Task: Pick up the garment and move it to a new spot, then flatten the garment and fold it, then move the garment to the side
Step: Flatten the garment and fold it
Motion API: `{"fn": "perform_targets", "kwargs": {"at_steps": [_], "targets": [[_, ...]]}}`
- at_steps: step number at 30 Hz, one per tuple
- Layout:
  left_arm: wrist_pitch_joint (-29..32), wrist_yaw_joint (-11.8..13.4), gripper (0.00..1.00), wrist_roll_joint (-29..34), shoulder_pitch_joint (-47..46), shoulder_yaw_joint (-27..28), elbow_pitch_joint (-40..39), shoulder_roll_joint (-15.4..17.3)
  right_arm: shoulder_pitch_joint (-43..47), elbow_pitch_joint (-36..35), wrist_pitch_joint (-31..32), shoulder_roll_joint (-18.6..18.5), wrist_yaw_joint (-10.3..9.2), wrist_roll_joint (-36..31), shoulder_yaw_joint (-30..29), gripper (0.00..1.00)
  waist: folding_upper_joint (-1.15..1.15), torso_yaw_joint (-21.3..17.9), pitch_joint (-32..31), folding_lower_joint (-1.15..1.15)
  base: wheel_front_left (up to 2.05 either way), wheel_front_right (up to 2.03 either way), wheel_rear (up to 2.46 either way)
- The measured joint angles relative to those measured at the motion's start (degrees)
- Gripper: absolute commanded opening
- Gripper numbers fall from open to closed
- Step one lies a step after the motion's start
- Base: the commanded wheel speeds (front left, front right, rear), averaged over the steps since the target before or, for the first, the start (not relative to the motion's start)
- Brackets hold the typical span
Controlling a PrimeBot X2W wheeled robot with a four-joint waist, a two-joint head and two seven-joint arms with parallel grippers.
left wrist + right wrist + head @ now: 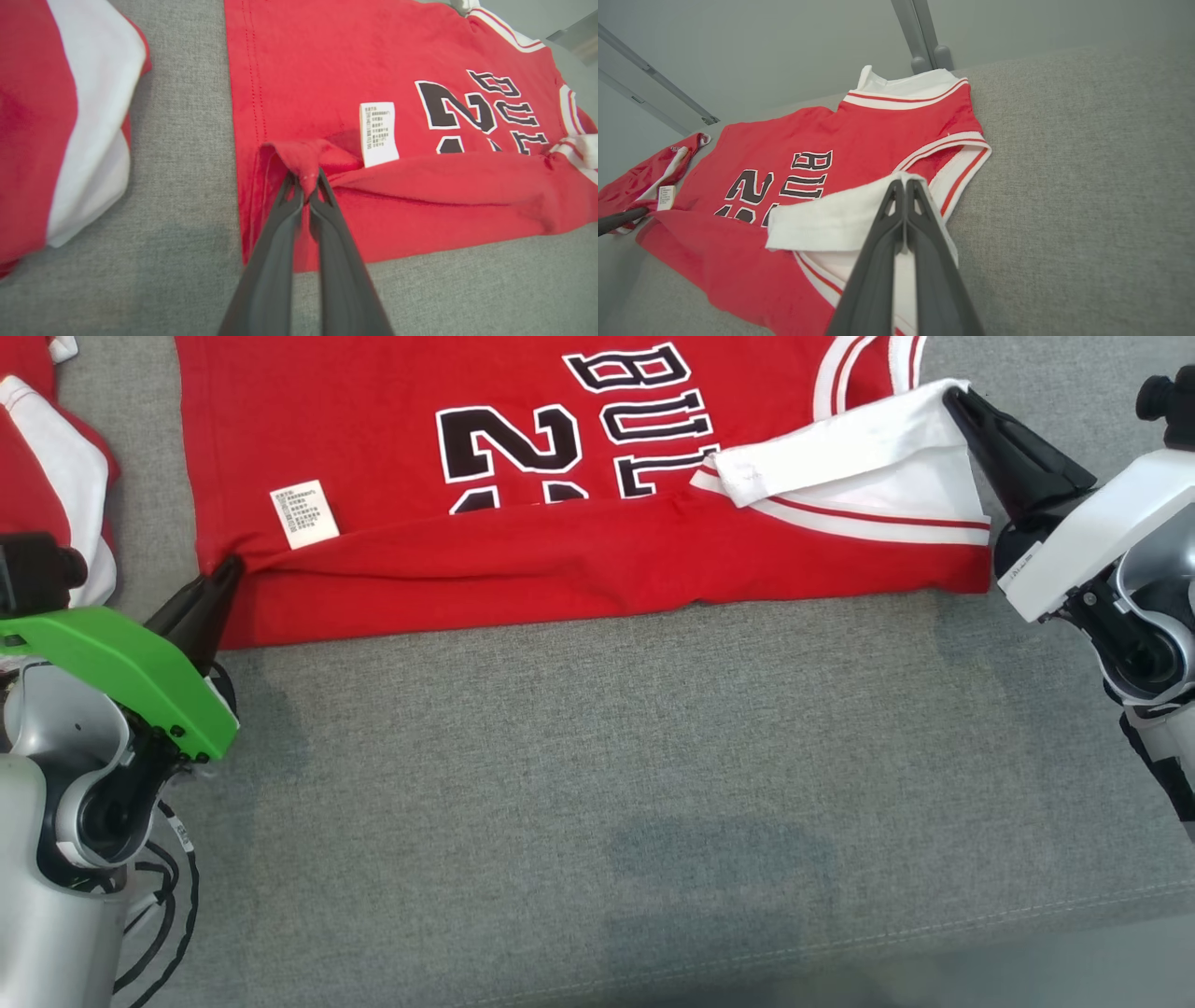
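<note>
Your left claw (224,581) is clamped on the hem corner of the jersey (560,560), and in the head view your right claw (954,396) is shut on the white trim (840,448) at the other end. The jersey lies across the far part of the grey cushion (597,784), print up. You hold both ends of its near side, which I take to be why that side comes over as one straight strip; it already covers the lower half of the number. A second red-and-white garment (65,476) sits apart at far left, out of the fold's way.

In the left wrist view, the left claw (306,186) has its fingers together, with a small peak of red cloth pinched between the tips. The care label (378,133) lies just beside the pinch. The jersey (327,60) spreads flat beyond it, and the other garment (56,116) is separated from it by bare cushion.

In the right wrist view, the right claw (905,184) is closed on the trim (831,214), which is lifted and turned back over the jersey (878,126). The left claw (621,219) shows at the hem end. My read is that you're mid-fold. Lay both ends down together, or the strip will skew.
</note>
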Motion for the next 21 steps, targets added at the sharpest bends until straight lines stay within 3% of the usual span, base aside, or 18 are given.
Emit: {"fn": "perform_targets", "kwargs": {"at_steps": [4, 5, 6, 7, 8, 9, 10, 11, 21], "targets": [[-0.01, 0.01, 0.05, 0.16, -0.17, -0.90, 1.81, -1.03, -0.57, 1.38, -0.02, 0.37, 0.00, -0.75, 0.67, 0.00, 0.00, 0.12, 0.26, 0.00, 0.00, 0.00, 0.00], [-0.03, 0.01, 0.27, 0.24, -0.26, -0.92, 2.16, -1.30, -0.91, 1.66, -0.02, 0.43, 0.00, -0.80, 0.82, 0.00, 0.00, 0.14, 0.26, 0.00, 0.00, 0.00, 0.00], [-0.09, 0.01, 0.41, 0.38, -0.46, -0.97, 2.43, -1.43, -1.15, 1.85, -0.04, 0.49, 0.00, -0.88, 0.89, 0.04, 0.00, 0.16, 0.24, 0.00, 0.00, 0.00, 0.00], [-0.14, 0.01, 0.49, 0.71, -0.70, -1.04, 2.74, -1.45, -1.29, 2.08, -0.29, 0.57, 0.00, -1.25, 0.91, 0.19, 0.00, 0.19, 0.21, 0.00, 0.00, 0.00, 0.00], [-0.56, 0.01, 0.87, 0.89, -0.88, -1.08, 3.21, -1.57, -1.40, 2.50, -0.97, 0.71, 0.00, -1.60, 0.93, 0.36, 0.00, 0.20, 0.13, 0.00, 0.00, 0.00, 0.00], [-0.80, 0.01, 1.00, 0.96, -0.94, -1.19, 3.78, -1.75, -1.44, 3.00, -1.38, 0.86, 0.00, -1.83, 0.98, 0.78, 0.00, 0.22, -0.02, 0.00, 0.00, 0.00, 0.00], [-1.03, 0.01, 1.00, 1.09, -0.94, -1.24, 4.05, -1.99, -1.44, 3.42, -1.63, 0.89, 0.00, -1.96, 1.10, 0.95, 0.00, 0.24, -0.21, 0.00, 0.00, 0.00, 0.00], [-1.65, 0.01, 1.00, 1.25, -0.94, -1.15, 4.16, -2.25, -1.44, 3.78, -1.96, 0.89, 0.00, -2.30, 1.22, 1.00, 0.00, 0.26, -0.40, 0.00, 0.00, 0.00, 0.00], [-6.41, 0.46, 1.00, 3.36, -1.20, 0.31, 6.02, -2.83, -1.37, 6.37, -7.98, 0.79, 0.00, -5.48, 0.69, 1.00, 0.00, 0.57, -2.80, 0.00, 0.00, 0.00, 0.00]]}}
